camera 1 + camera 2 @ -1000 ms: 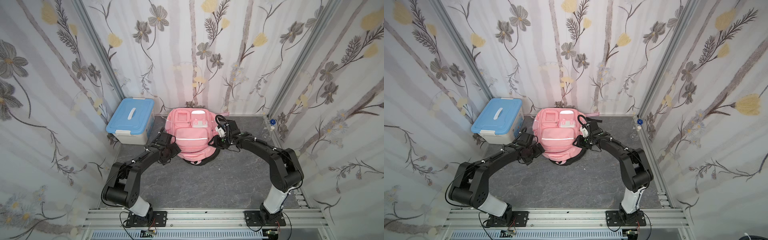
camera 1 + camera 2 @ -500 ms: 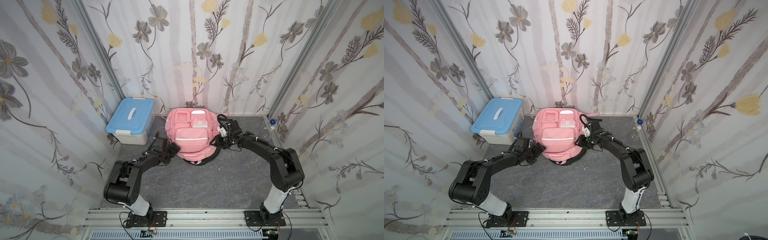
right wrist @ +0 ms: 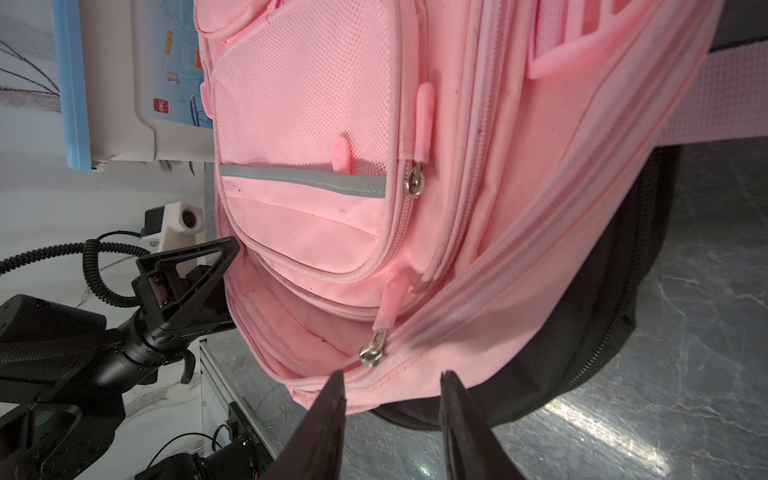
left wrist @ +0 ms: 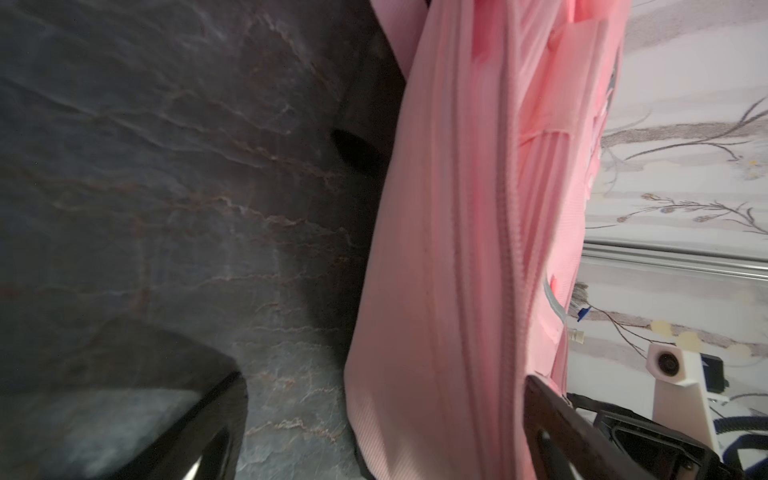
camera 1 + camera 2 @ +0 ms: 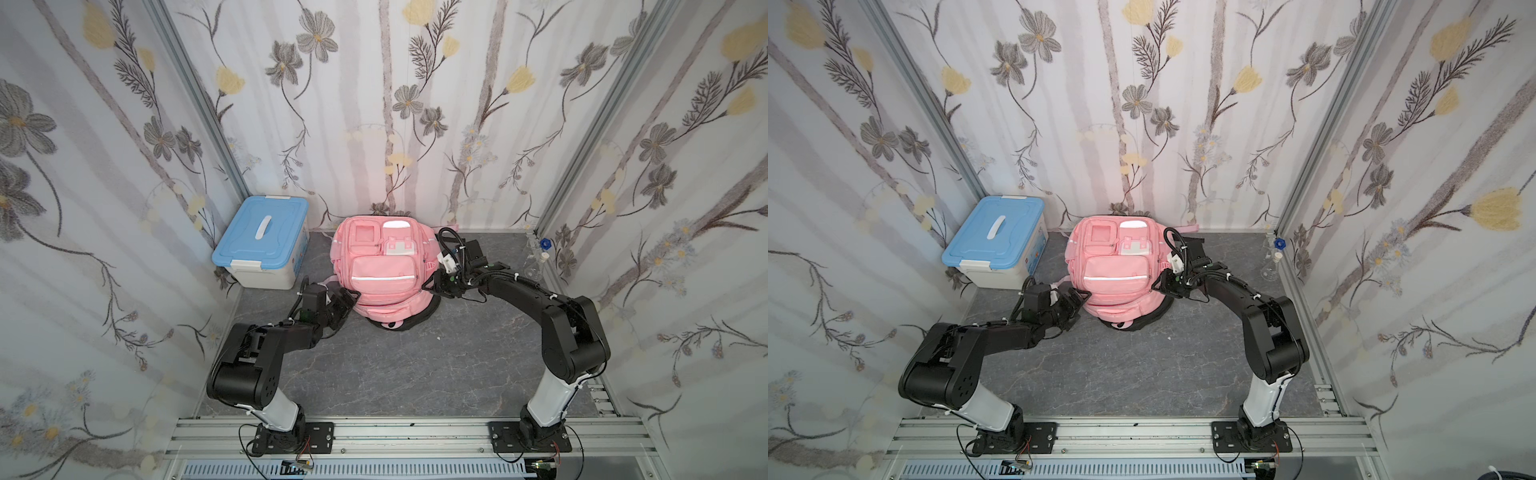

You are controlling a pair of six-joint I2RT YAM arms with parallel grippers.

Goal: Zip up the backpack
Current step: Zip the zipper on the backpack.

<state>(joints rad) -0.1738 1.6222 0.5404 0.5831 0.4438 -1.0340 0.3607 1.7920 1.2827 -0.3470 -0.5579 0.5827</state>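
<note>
The pink backpack (image 5: 382,270) (image 5: 1115,270) lies front side up at the back of the table. My left gripper (image 5: 347,299) (image 5: 1077,297) is at its near left corner. In the left wrist view this gripper (image 4: 384,376) is wide open, with the bag's side (image 4: 436,249) between the jaws. My right gripper (image 5: 430,286) (image 5: 1158,282) is at the bag's right side. In the right wrist view it (image 3: 392,374) stands partly open around the bag's lower edge (image 3: 399,386), just below a metal zipper slider (image 3: 371,353) with a pink pull tab (image 3: 392,291).
A white box with a blue lid (image 5: 262,241) (image 5: 994,239) stands left of the backpack. A glass flask (image 5: 534,266) (image 5: 1268,270) and a blue-capped bottle (image 5: 544,243) stand by the right wall. A second zipper slider (image 3: 415,183) closes the front pocket.
The left arm has lowered its elbow and forearm toward the table, its gripper staying at the bag's near left corner. The right gripper has hardly moved.
</note>
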